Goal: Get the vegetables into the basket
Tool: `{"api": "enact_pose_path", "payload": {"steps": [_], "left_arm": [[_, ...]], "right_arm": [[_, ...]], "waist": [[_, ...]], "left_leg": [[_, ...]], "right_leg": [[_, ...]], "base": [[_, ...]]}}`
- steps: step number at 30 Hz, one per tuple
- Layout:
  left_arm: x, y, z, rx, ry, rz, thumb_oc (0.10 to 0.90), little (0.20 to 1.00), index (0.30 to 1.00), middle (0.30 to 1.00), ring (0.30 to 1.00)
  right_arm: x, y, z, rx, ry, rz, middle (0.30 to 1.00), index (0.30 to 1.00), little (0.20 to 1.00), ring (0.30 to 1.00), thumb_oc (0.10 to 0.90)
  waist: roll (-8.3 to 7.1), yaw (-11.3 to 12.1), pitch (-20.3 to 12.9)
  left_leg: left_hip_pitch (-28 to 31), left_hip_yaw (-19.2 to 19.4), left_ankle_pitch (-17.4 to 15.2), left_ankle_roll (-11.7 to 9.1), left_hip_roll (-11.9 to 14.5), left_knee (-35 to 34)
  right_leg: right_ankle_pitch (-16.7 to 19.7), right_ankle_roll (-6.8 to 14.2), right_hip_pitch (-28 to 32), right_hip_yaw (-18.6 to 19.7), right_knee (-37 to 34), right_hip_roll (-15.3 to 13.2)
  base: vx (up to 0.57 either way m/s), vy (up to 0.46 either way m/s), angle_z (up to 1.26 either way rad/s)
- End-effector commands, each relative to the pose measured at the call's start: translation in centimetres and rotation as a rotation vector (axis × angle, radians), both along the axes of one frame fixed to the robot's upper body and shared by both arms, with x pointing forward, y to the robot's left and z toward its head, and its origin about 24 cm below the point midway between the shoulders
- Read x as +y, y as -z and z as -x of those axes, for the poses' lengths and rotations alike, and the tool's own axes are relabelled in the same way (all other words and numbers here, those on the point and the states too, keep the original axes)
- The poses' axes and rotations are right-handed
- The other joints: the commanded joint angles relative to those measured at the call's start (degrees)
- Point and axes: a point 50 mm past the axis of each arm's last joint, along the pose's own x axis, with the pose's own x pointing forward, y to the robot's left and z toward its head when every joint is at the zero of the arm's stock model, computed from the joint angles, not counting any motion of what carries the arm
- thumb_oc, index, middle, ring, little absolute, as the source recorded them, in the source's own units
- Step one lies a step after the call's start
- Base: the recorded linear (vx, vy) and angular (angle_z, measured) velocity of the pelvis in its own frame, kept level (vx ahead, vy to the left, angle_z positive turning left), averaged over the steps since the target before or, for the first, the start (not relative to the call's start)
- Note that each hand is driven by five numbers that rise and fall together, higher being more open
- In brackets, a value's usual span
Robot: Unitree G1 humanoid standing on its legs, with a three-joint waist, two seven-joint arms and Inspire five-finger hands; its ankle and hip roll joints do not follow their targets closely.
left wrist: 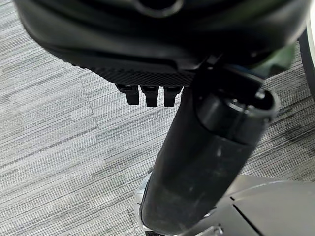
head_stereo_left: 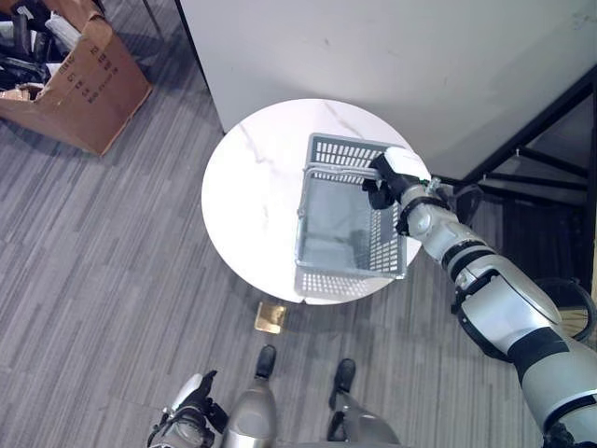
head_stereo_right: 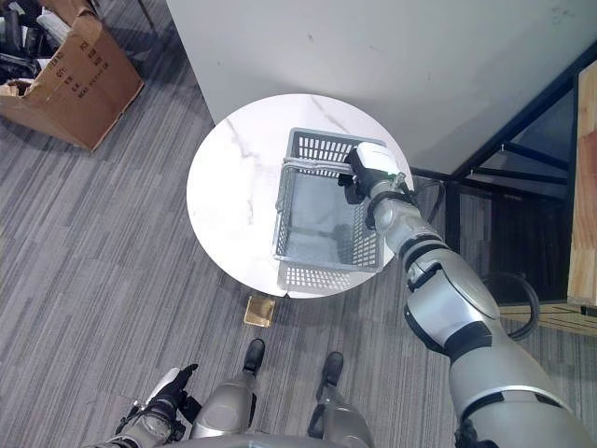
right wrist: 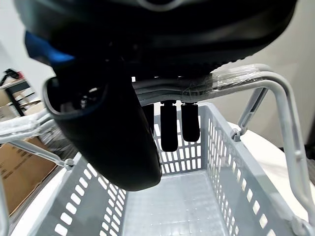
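Observation:
A grey plastic basket (head_stereo_left: 340, 282) stands on the round white marble table (head_stereo_left: 252, 187), towards its right side. Its inside (right wrist: 187, 206) holds nothing, and I see no vegetables. My right hand (head_stereo_left: 384, 187) is at the basket's far end, above the rim. Its fingers (right wrist: 170, 128) are curled over the two metal handles (right wrist: 236, 81), which are raised and taped together, and the thumb (right wrist: 113, 142) hangs in front. My left hand (head_stereo_left: 191, 406) hangs low beside me over the carpet, fingers relaxed and holding nothing.
An open cardboard box (head_stereo_left: 89, 79) full of items sits on the carpet at the far left. A white wall panel (head_stereo_left: 392, 56) rises behind the table. A black metal frame (head_stereo_left: 532, 159) stands to the right. A small yellow-brown object (head_stereo_left: 271, 317) lies on the floor by the table's near edge.

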Motion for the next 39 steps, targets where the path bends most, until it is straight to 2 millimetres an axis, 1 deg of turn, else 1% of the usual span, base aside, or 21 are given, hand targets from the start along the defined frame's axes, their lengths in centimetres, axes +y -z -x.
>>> {"api": "enact_pose_path", "payload": {"steps": [1, 3, 4, 6, 7, 8, 9, 10, 11, 13, 14, 15, 17, 18, 20, 26, 27, 30, 31, 34, 39], "left_arm": [[0.0, 0.0, -0.2, 0.008, -0.003, 0.01, 0.9, 1.0, 1.0, 1.0, 1.0], [0.1, 0.1, 0.1, 0.02, -0.009, 0.009, 0.9, 1.0, 1.0, 1.0, 1.0], [0.1, 0.1, 0.1, 0.02, -0.009, 0.009, 0.9, 1.0, 1.0, 1.0, 1.0], [0.4, 0.2, 0.5, 0.035, -0.018, 0.008, 0.9, 1.0, 1.0, 1.0, 1.0], [0.6, 0.3, 0.9, 0.049, -0.037, 0.006, 0.9, 1.0, 1.0, 1.0, 1.0], [0.7, 0.3, 1.1, 0.054, -0.045, 0.008, 0.9, 1.0, 1.0, 1.0, 1.0], [0.7, 0.3, 1.1, 0.055, -0.044, 0.008, 0.9, 1.0, 1.0, 1.0, 1.0], [0.9, 0.4, 1.7, 0.074, -0.065, 0.01, 0.9, 1.0, 1.0, 1.0, 1.0], [1.0, 0.5, 2.0, 0.082, -0.074, 0.009, 0.9, 1.0, 1.0, 1.0, 1.0], [1.2, 0.6, 2.6, 0.107, -0.083, 0.006, 0.9, 1.0, 1.0, 1.0, 1.0], [1.2, 0.6, 2.6, 0.107, -0.082, 0.006, 0.9, 1.0, 1.0, 1.0, 1.0], [1.3, 0.8, 3.2, 0.133, -0.077, 0.004, 0.9, 1.0, 1.0, 1.0, 1.0], [1.3, 0.8, 3.5, 0.142, -0.081, 0.008, 0.9, 1.0, 1.0, 1.0, 1.0], [1.4, 0.9, 4.0, 0.156, -0.088, 0.012, 0.9, 1.0, 1.0, 1.0, 1.0], [1.4, 1.0, 4.2, 0.166, -0.083, 0.013, 0.9, 1.0, 1.0, 1.0, 1.0], [1.5, 1.3, 5.8, 0.216, -0.078, 0.009, 0.9, 1.0, 1.0, 1.0, 1.0], [1.5, 1.3, 5.8, 0.216, -0.077, 0.009, 0.9, 1.0, 1.0, 1.0, 1.0], [1.6, 1.3, 6.3, 0.229, -0.085, 0.012, 0.9, 1.0, 1.0, 1.0, 1.0], [1.6, 1.3, 6.3, 0.23, -0.084, 0.012, 0.9, 1.0, 1.0, 1.0, 1.0], [1.6, 1.4, 6.7, 0.242, -0.087, 0.017, 0.9, 1.0, 1.0, 1.0, 1.0], [1.4, 1.5, 7.0, 0.249, -0.116, 0.043, 0.9, 1.0, 1.0, 1.0, 1.0]], "right_arm": [[-2.4, -0.8, 0.2, -0.014, 0.048, 0.004, 0.3, 0.3, 0.3, 0.3, 0.4], [-1.7, -1.5, 0.2, -0.042, -0.006, 0.006, 0.3, 0.3, 0.3, 0.3, 0.4], [-1.7, -1.5, 0.2, -0.041, -0.006, 0.006, 0.3, 0.3, 0.3, 0.3, 0.4], [-0.7, -2.3, 0.2, -0.073, -0.077, 0.013, 0.3, 0.3, 0.3, 0.3, 0.4], [0.6, -3.7, 0.5, -0.125, -0.172, 0.012, 0.3, 0.3, 0.3, 0.3, 0.4], [1.3, -4.0, 0.8, -0.14, -0.216, 0.004, 0.3, 0.3, 0.3, 0.3, 0.4], [1.3, -4.0, 0.8, -0.139, -0.215, 0.004, 0.3, 0.3, 0.3, 0.3, 0.4], [2.3, -4.6, 1.4, -0.16, -0.297, -0.012, 0.3, 0.3, 0.3, 0.3, 0.4], [2.9, -5.0, 1.8, -0.178, -0.338, -0.029, 0.3, 0.3, 0.3, 0.3, 0.4], [3.3, -5.3, 2.8, -0.185, -0.399, -0.071, 0.3, 0.3, 0.3, 0.3, 0.4], [3.3, -5.2, 2.8, -0.185, -0.398, -0.071, 0.3, 0.3, 0.3, 0.3, 0.4], [3.4, -5.2, 3.8, -0.182, -0.448, -0.117, 0.3, 0.3, 0.3, 0.3, 0.4], [3.4, -5.2, 4.2, -0.177, -0.469, -0.132, 0.3, 0.3, 0.3, 0.3, 0.4], [3.4, -4.9, 5.2, -0.171, -0.508, -0.175, 0.3, 0.3, 0.3, 0.3, 0.4], [3.2, -4.9, 5.7, -0.168, -0.519, -0.186, 0.3, 0.3, 0.3, 0.3, 0.4], [2.3, -5.9, 8.2, -0.184, -0.598, -0.231, 0.3, 0.3, 0.3, 0.3, 0.4], [2.3, -5.9, 8.2, -0.183, -0.597, -0.231, 0.3, 0.3, 0.3, 0.3, 0.4], [2.3, -6.3, 9.4, -0.193, -0.644, -0.218, 0.3, 0.3, 0.3, 0.3, 0.4], [2.2, -6.3, 9.4, -0.193, -0.643, -0.218, 0.3, 0.3, 0.3, 0.3, 0.4], [2.0, -6.5, 10.4, -0.203, -0.668, -0.143, 0.3, 0.3, 0.3, 0.3, 0.4], [0.8, -6.1, 11.2, -0.223, -0.629, -0.137, 0.3, 0.3, 0.3, 0.3, 0.4]], "waist": [[-2.11, -0.31, -1.04], [-2.4, -0.85, -1.54], [-2.39, -0.83, -1.52], [-2.76, -1.54, -2.11], [-3.0, -2.42, -2.72], [-3.06, -2.79, -2.98], [-3.06, -2.76, -2.98], [-3.27, -3.51, -3.53], [-3.28, -3.97, -3.82], [-3.35, -4.9, -4.46], [-3.36, -4.86, -4.46], [-3.33, -5.55, -5.05], [-3.23, -5.82, -5.3], [-3.02, -6.47, -5.95], [-2.92, -6.58, -6.3], [-1.97, -8.25, -7.9], [-1.97, -8.18, -7.9], [-1.59, -8.94, -8.39], [-1.59, -8.89, -8.38], [-1.43, -9.54, -8.75], [-1.26, -10.39, -8.62]], "left_leg": [[-0.34, 0.67, 0.98, -0.02, -0.52, -2.16], [0.24, 0.96, 0.79, -0.02, -0.42, -2.16], [0.28, 0.97, 0.78, -0.02, -0.42, -2.16], [0.96, 1.37, 0.51, 0.01, -0.2, -2.16], [1.67, 1.95, 0.33, -0.07, -0.08, -2.16], [2.01, 2.22, 0.17, -0.08, 0.0, -2.16], [2.03, 2.23, 0.16, -0.08, 0.0, -2.16], [2.74, 2.7, -0.13, -0.11, 0.15, -2.16], [3.05, 2.83, -0.22, -0.12, 0.24, -2.16], [3.68, 3.27, -0.46, -0.17, 0.38, -2.16], [3.7, 3.27, -0.47, -0.17, 0.38, -2.16], [4.36, 3.73, -0.64, -0.17, 0.48, -2.16], [4.71, 3.95, -0.73, -0.15, 0.51, -2.16], [5.31, 4.4, -0.95, -0.17, 0.56, -2.16], [5.67, 4.74, -1.08, -0.2, 0.61, -2.16], [7.68, 6.4, -1.75, -0.21, 0.62, -2.16], [7.71, 6.42, -1.76, -0.21, 0.62, -2.16], [8.6, 7.15, -2.13, -0.08, 0.54, -2.16], [8.63, 7.17, -2.14, -0.08, 0.54, -2.16], [9.23, 7.85, -2.45, 0.06, 0.45, -2.16], [9.89, 8.24, -3.01, 0.71, -0.15, -2.16]], "right_leg": [[0.66, 4.46, 1.39, 3.71, -0.03, -3.41], [0.69, 4.44, 1.72, 3.89, -0.03, -3.4], [0.69, 4.44, 1.75, 3.89, -0.03, -3.4], [0.69, 4.48, 2.14, 4.14, -0.03, -3.4], [0.7, 4.49, 2.47, 4.47, -0.03, -3.33], [0.7, 4.5, 2.6, 4.59, -0.03, -3.31], [0.69, 4.5, 2.62, 4.6, -0.03, -3.31], [0.63, 4.55, 2.96, 4.82, -0.03, -3.28], [0.63, 4.55, 3.09, 4.96, -0.03, -3.28], [0.57, 4.61, 3.57, 5.08, -0.03, -3.37], [0.56, 4.61, 3.6, 5.08, -0.03, -3.37], [0.49, 4.67, 4.08, 5.17, -0.03, -3.41], [0.4, 4.71, 4.35, 5.29, -0.03, -3.4], [0.25, 4.83, 4.74, 5.45, -0.03, -3.41], [0.18, 4.88, 4.9, 5.59, -0.03, -3.43], [-0.02, 5.19, 5.8, 6.64, -0.03, -3.57], [-0.03, 5.19, 5.82, 6.66, -0.03, -3.56], [0.12, 5.34, 6.07, 7.17, -0.03, -3.71], [0.12, 5.34, 6.08, 7.19, -0.03, -3.71], [0.39, 5.64, 6.28, 7.47, -0.03, -4.03], [0.72, 6.09, 6.5, 7.66, 0.5, -4.68]], "base": [[0.0, 0.0, 0.0], [0.0, -0.002, -0.02], [0.0, -0.002, -0.06], [0.01, 0.005, -0.07], [0.0, 0.013, -0.09], [-0.01, 0.011, -0.14], [0.0, 0.006, -0.2], [0.0, 0.012, -0.22], [0.0, 0.014, -0.19], [0.01, 0.012, -0.07], [0.02, 0.014, -0.1], [0.01, 0.018, -0.15], [0.01, 0.022, -0.12], [0.02, 0.028, -0.1], [0.02, 0.024, -0.08], [0.03, 0.03, -0.13], [0.01, 0.019, -0.11], [0.02, 0.024, -0.13], [0.02, 0.021, -0.15], [0.02, 0.036, -0.11], [0.0, 0.059, -0.06]]}}
